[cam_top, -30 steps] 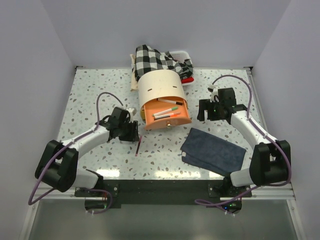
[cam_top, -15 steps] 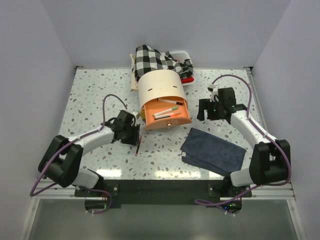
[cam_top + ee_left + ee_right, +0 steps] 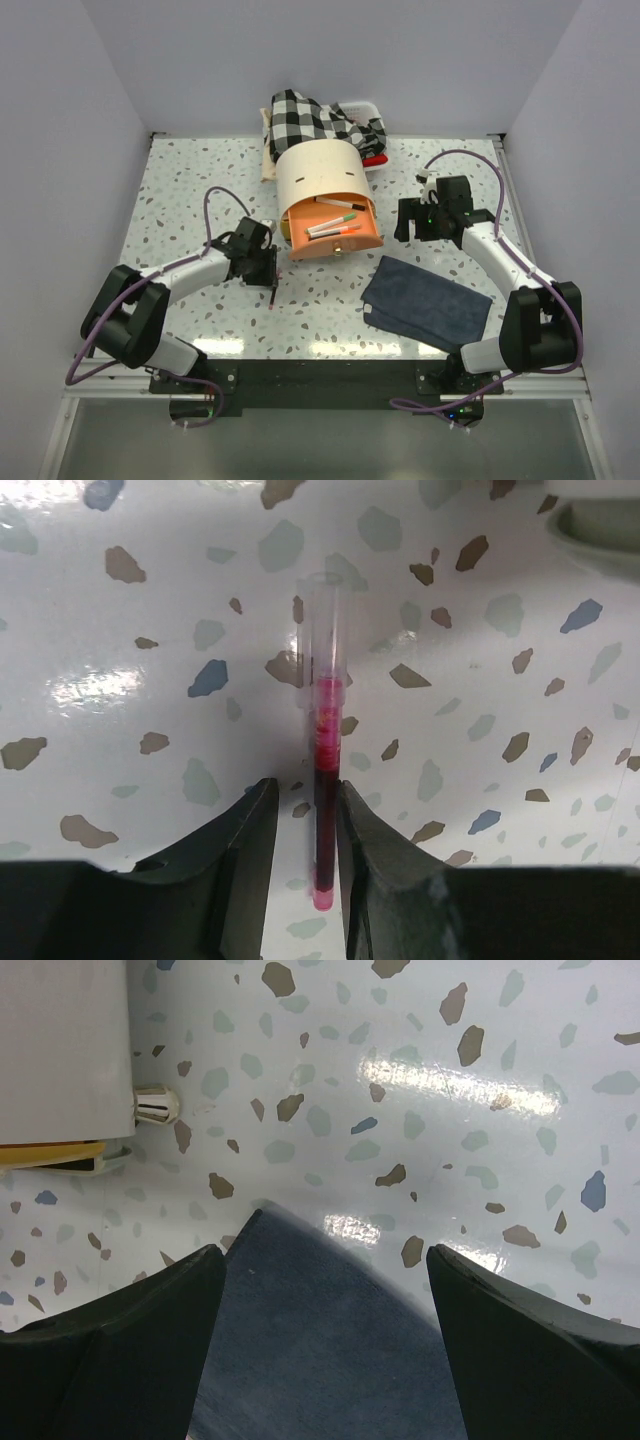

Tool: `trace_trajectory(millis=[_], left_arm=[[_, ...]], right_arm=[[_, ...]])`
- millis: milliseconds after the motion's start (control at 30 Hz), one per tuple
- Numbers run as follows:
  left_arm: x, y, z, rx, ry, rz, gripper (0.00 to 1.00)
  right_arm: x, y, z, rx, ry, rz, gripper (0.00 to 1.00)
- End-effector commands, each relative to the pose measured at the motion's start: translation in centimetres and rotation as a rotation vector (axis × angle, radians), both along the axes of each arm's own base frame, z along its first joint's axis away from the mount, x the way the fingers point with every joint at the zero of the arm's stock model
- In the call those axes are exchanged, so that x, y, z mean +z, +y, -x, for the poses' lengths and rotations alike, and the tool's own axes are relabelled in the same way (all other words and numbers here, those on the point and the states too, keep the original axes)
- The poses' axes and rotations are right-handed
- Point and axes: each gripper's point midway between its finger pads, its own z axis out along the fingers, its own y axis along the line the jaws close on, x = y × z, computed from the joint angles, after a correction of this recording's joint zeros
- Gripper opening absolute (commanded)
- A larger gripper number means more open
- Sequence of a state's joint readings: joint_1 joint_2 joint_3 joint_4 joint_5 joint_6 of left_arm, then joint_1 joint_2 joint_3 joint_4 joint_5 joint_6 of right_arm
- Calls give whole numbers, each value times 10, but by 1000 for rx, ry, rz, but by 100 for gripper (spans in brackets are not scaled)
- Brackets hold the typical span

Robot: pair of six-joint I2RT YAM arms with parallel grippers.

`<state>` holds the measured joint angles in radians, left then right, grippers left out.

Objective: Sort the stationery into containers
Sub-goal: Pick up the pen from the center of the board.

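Speckled white terrazzo worktop (image 3: pixel 180 190) spreads under the left tool (image 3: pixel 272 272) and the right tool (image 3: pixel 404 222). Plain pale walls (image 3: pixel 60 120) stand beyond them and out to either side. Bright glare (image 3: pixel 335 346) sits in front of them, by the black front rail (image 3: pixel 320 378).

Bright, even light from above.
The glossy speckled white table (image 3: pixel 180 190) shows glare patches near its front edge; both wrist views blur close up.
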<state>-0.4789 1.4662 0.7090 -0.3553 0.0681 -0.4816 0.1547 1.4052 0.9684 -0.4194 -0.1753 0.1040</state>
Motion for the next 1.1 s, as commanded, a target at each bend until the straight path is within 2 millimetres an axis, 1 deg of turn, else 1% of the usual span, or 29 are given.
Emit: trace_trajectory(millis=[0, 133, 233, 267, 367, 400, 433, 467, 533, 633, 667, 700, 800, 833, 867, 933, 967, 1000, 1033, 1067], left_arm=[[-38, 59, 38, 92, 146, -210, 35], [-40, 59, 39, 97, 156, -210, 35], [-46, 62, 42, 102, 191, -238, 34], [-52, 64, 46, 100, 216, -251, 34], [-60, 66, 49, 103, 255, -271, 31], [-61, 66, 50, 102, 263, -277, 27], [-64, 67, 51, 101, 277, -286, 25], [-66, 66, 52, 97, 283, -289, 21], [-67, 65, 52, 89, 287, -297, 19], [-68, 63, 53, 83, 291, -288, 16], [-68, 61, 52, 77, 289, -276, 3], [-68, 58, 51, 69, 285, -263, 0], [-50, 48, 37, 34, 230, -217, 0], [-30, 39, 21, 19, 166, -180, 0], [-19, 35, 13, 7, 131, -165, 0], [20, 28, -8, -35, 28, -140, 0], [33, 29, -10, -55, 6, -147, 0], [58, 27, -27, -97, -76, -155, 0], [79, 29, -35, -107, -131, -155, 0], [92, 33, -40, -122, -159, -166, 0]], right_arm=[[15, -1, -11, -1, -63, -4, 86], [15, 0, -13, -2, -62, -8, 86], [17, 1, -15, -2, -65, -9, 86], [17, 0, -15, -2, -61, -10, 86], [22, -1, -17, -1, -74, 1, 86], [23, -1, -18, 0, -76, 2, 86], [24, -1, -17, 0, -78, 5, 86], [25, -2, -16, 0, -80, 7, 86], [26, -3, -14, -3, -85, 9, 86], [23, -4, -8, -6, -77, 7, 86], [21, -4, -6, -7, -73, 5, 86], [21, -4, -5, -7, -72, 3, 86], [23, -4, -5, -10, -79, 0, 86], [24, -4, -6, -9, -82, 0, 86], [25, -4, -7, -11, -89, 3, 86], [25, -4, -11, -13, -99, -2, 86], [25, -3, -13, -12, -101, -5, 86], [24, -1, -14, -6, -101, -13, 86], [25, 0, -16, -6, -103, -19, 86], [30, 1, -20, -4, -114, -25, 86]])
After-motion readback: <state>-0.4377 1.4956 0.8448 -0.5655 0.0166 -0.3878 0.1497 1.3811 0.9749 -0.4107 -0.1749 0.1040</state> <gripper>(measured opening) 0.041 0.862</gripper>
